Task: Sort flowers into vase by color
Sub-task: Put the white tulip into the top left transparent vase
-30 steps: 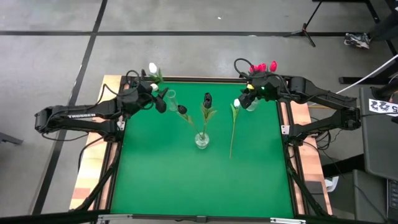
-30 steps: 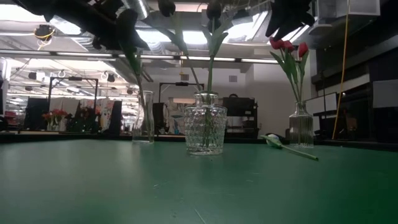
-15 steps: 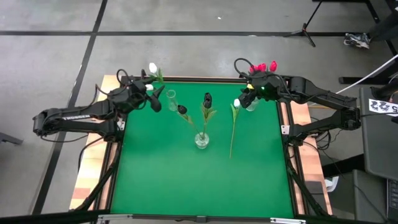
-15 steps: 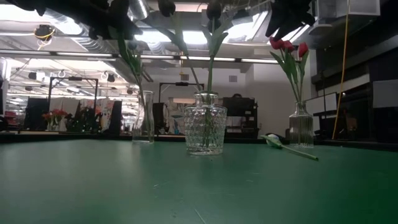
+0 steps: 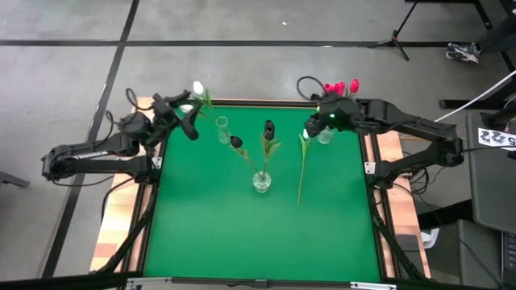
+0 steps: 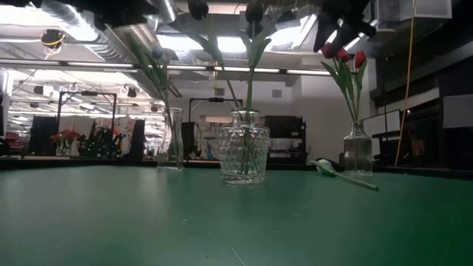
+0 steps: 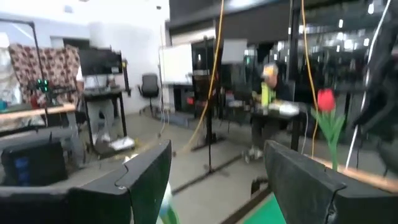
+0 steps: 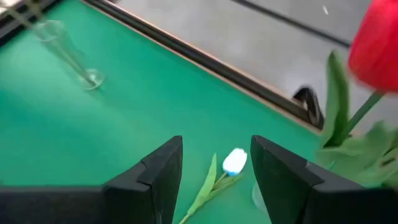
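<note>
A slim clear vase (image 5: pixel 222 125) near the table's far left holds white tulips (image 5: pixel 197 87) that lean over the far edge. The middle glass vase (image 5: pixel 262 182) holds black tulips (image 5: pixel 269 127). The far-right vase (image 5: pixel 325 136) holds pink-red tulips (image 5: pixel 339 86). One white tulip (image 5: pixel 302 165) lies flat on the cloth, its head (image 8: pixel 234 161) toward the far edge. My left gripper (image 5: pixel 191 127) is open and empty, left of the slim vase. My right gripper (image 8: pixel 216 142) is open above the lying tulip's head, touching nothing.
The green cloth (image 5: pixel 242 234) is bare over the near half of the table. The three vases stand in the far half, with the middle vase (image 6: pixel 243 155) nearest the centre. A wooden rim (image 5: pixel 121 234) borders the cloth. People sit in the room beyond the table.
My left gripper has drawn back from the white tulips' stems toward the table's left edge and risen to the top of the low view. The white tulips stay in the slim vase. My right gripper has barely moved.
</note>
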